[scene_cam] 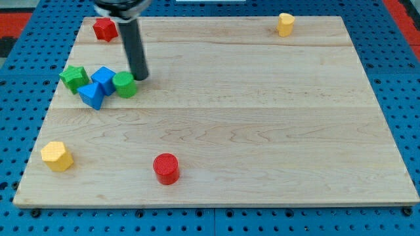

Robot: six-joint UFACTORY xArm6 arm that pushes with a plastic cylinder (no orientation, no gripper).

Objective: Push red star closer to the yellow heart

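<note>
The red star (104, 29) lies near the top left corner of the wooden board (262, 131). The yellow heart (285, 24) stands far off at the view's top right, close to the top edge. My tip (140, 78) rests on the board below and to the right of the red star, apart from it. It sits just at the upper right of a green cylinder (125, 85), touching it or nearly so. The rod rises to the view's top.
A green star (75, 77) and two blue blocks (103, 78) (92, 96) cluster left of the green cylinder. A yellow hexagon (57, 156) lies at the bottom left. A red cylinder (166, 168) stands near the bottom edge.
</note>
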